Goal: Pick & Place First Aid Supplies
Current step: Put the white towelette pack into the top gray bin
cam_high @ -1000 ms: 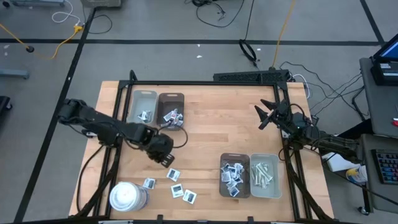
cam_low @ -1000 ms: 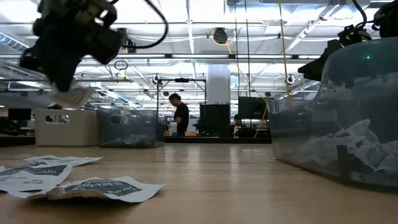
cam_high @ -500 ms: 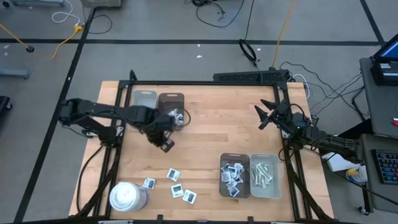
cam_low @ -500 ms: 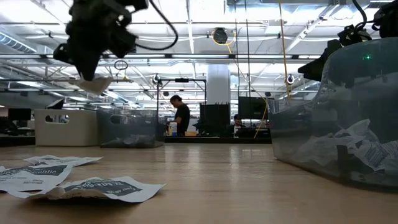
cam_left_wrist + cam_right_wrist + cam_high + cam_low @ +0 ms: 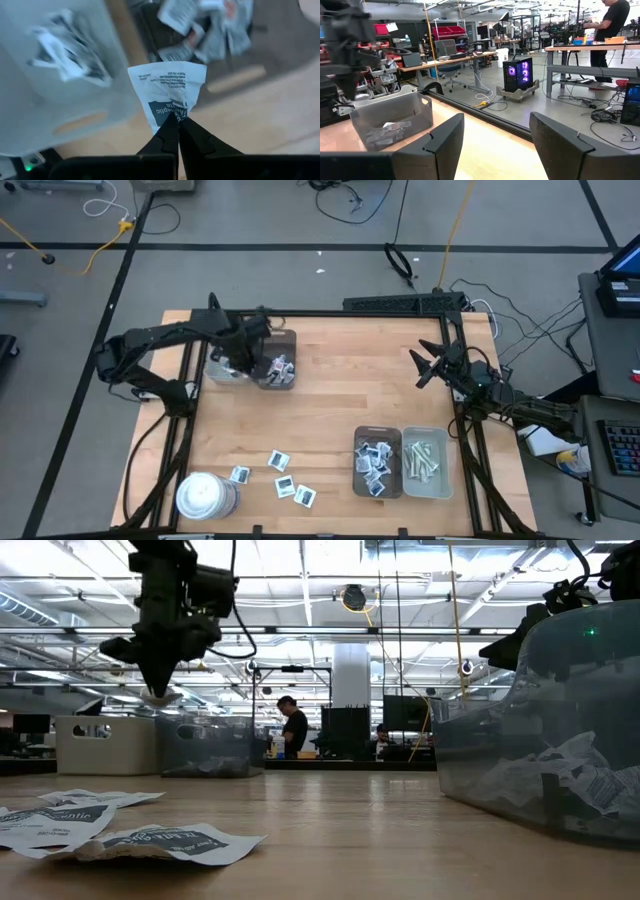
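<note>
Above the far-left pair of trays, my left gripper [image 5: 176,119] is pinched tight on the corner of one white packet [image 5: 168,91], holding it in the air over the seam between the grey tray [image 5: 224,352] and the brown tray [image 5: 280,364], both of which already hold packets. Well away from those trays, near the right edge of the table [image 5: 330,390], my right gripper [image 5: 425,364] waits with its fingers spread wide and nothing between them. Near the table's front edge, four loose packets [image 5: 281,463] lie flat beside the white cylinder [image 5: 206,496].
</note>
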Controlling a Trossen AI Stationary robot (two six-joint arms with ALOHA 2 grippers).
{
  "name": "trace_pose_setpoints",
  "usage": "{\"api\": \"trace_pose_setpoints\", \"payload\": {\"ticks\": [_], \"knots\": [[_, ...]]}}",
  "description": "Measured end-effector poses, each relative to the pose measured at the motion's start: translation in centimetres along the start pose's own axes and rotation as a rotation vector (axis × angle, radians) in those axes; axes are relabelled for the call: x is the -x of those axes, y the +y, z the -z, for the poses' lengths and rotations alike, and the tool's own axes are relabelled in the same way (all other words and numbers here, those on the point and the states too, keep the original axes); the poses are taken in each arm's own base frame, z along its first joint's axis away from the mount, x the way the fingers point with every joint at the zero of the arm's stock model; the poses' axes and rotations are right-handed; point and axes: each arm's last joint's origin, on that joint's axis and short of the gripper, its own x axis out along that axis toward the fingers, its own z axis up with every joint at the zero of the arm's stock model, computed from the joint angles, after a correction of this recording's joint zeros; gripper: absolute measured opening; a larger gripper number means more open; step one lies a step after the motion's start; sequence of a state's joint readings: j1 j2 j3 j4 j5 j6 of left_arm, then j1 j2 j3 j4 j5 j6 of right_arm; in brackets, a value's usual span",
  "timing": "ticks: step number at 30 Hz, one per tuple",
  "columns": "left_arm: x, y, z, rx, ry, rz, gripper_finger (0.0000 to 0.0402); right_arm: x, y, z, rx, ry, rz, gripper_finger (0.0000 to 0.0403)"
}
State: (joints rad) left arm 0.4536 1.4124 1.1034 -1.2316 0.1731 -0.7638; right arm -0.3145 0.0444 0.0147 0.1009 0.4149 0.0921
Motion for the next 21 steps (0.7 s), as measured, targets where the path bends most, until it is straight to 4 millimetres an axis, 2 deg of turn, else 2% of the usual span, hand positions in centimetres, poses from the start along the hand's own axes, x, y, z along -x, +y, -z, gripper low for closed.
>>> {"api": "trace_pose_setpoints", "payload": {"ticks": [7,14,21], "knots": [[0.8,3.5,-2.9,0.123,-0.03,0.016,0.0003,0.0,0.0,0.0,0.0,0.0,0.0,0.0221],[1.4,6.7,-4.6,0.231,-0.06,0.015,0.0003,0.0,0.0,0.0,0.0,0.0,0.0,0.022],[1.6,8.0,-5.1,0.252,-0.074,-0.004,0.0003,0.0,0.0,0.0,0.0,0.0,0.0,0.0222]]}}
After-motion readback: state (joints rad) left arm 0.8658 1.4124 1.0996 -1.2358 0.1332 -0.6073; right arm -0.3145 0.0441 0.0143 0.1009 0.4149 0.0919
